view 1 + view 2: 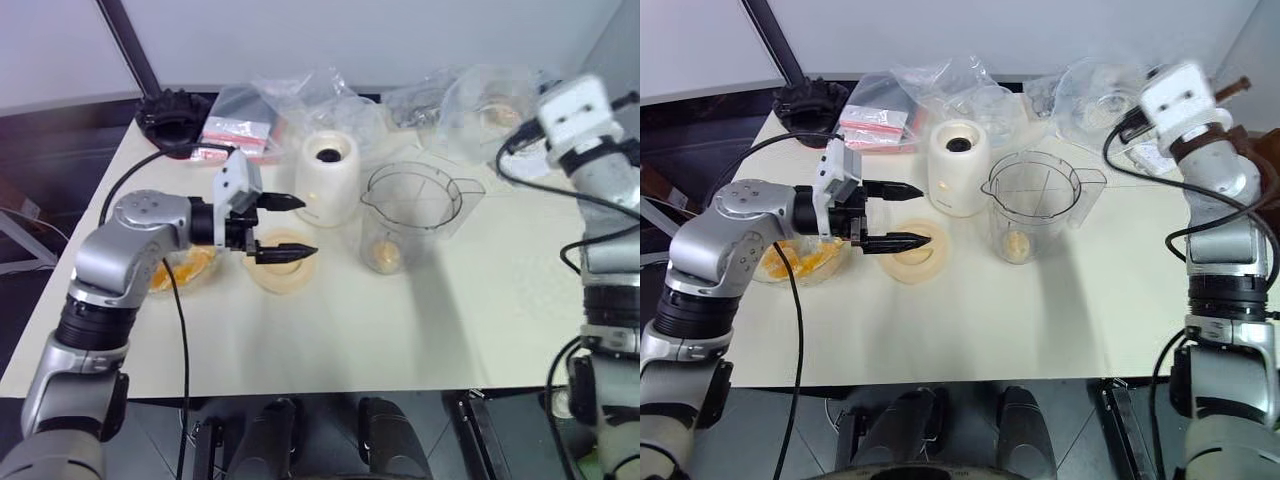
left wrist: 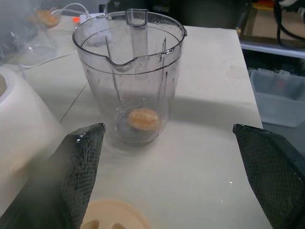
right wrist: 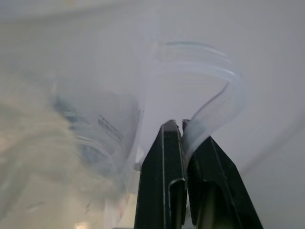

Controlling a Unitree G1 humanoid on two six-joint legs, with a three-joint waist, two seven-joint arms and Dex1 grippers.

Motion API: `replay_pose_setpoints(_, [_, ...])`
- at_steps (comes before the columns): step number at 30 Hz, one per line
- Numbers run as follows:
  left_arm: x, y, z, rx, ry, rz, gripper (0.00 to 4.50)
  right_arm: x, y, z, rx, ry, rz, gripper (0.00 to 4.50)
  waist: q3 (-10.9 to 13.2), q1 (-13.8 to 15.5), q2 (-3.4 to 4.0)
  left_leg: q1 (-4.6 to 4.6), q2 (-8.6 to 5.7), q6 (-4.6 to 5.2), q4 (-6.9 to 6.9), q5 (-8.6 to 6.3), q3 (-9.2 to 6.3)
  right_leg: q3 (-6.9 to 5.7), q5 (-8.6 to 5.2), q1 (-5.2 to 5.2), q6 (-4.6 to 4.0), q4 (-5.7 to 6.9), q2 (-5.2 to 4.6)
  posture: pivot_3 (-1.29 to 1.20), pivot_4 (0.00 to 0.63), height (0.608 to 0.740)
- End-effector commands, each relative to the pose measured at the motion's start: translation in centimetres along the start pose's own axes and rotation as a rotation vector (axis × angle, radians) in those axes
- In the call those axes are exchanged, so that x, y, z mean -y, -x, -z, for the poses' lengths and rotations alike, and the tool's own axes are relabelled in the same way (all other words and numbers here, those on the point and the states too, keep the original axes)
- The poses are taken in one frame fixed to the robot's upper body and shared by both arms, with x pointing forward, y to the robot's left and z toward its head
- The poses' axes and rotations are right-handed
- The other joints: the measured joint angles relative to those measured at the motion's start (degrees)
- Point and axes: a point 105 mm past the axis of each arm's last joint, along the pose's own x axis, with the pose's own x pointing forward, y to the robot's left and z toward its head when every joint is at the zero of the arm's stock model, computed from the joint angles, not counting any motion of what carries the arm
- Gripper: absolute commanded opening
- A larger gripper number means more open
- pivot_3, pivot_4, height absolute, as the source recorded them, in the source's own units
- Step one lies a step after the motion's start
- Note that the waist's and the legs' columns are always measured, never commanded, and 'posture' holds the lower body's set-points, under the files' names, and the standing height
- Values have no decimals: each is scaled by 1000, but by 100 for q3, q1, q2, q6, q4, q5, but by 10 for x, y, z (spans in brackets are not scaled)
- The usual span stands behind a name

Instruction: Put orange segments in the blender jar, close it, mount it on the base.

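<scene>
Hovering level above lid, left tool wide open.

You have one jar, one base, one lid and one black ridged ring. One segment lies in the jar; those heaped in the single bowl can't be counted. One red-labelled packet lies among the bags.

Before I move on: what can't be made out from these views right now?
- Bowl of segments: the left arm covers most of it in the eye views.
- Right gripper: what the clear thing at its shut fingers is; the right wrist view is blurred.
- Lid: cut off in the left wrist view.
</scene>
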Motion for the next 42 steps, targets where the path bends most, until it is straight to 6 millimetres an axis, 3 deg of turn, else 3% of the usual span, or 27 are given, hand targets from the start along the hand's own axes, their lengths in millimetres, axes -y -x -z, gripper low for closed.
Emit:
replay_pose_setpoints(1, [1, 3, -11, 52, -19, -15, 4500, 40, 15, -5, -7, -191, 179, 23, 0, 3, 0, 0, -1, 0, 0, 0, 1, 0, 0, 0, 0, 0, -1, 0, 150, 740])
replay_pose_setpoints(2, [0, 2, -11, 59, -22, -21, 4500, 47, 21, 2, -31, -229, 224, 23, -1, 5, 0, 0, 0, 0, 0, 0, 0, 0, 0, 0, 0, 1, -1, 0, 150, 740])
replay_pose_setpoints(6, [7, -6, -11, 83, 0, 1, 4500, 77, 71, 67, -209, -364, 491, 23, -6, 43, -8, 0, -1, 0, 0, 0, -2, -1, 0, 4, 1, 1, -1, 0, 150, 740])
replay_pose_setpoints(10, [11, -12, -12, 95, 10, 19, 4500, 75, 101, 112, -343, -346, 535, 23, -7, -13, -4, 4, -3, 2, 3, 0, 9, 3, 1, 5, 2, 3, -4, 0, 150, 740])
replay_pose_setpoints(15, [4, -21, -17, 115, 0, -7, 4500, 73, 122, 158, -504, -341, 632, 23, -9, -115, 2, 25, 6, 18, 1, 12, 34, 17, 11, 12, -12, 9, 1, 0, 150, 740])
replay_pose_setpoints(25, [9, -28, -15, 101, -1, 38, 4500, 40, 139, 201, -635, -376, 747, 23, -10, -186, 3, 28, 7, 24, 2, 43, 34, 19, 37, 20, -20, 7, 5, 0, 150, 740])
replay_pose_setpoints(32, [8, -27, -13, 92, 0, 24, 4500, 12, 145, 213, -695, -379, 746, 23, -10, -176, 4, 26, 5, 23, 2, 43, 32, 20, 37, 20, -18, 3, 5, 0, 150, 740])
replay_pose_setpoints(39, [9, -24, -10, 85, 7, 13, 4500, 3, 154, 226, -744, -360, 736, 23, -10, -175, 3, 25, 4, 23, 1, 43, 30, 21, 38, 22, -17, 0, 5, 0, 150, 740])
replay_pose_setpoints(42, [10, -24, -10, 84, 7, 13, 4500, 2, 156, 228, -757, -341, 726, 1018, -10, -184, 2, 27, 4, 23, 1, 43, 30, 21, 38, 23, -17, -1, 6, 0, 150, 740])
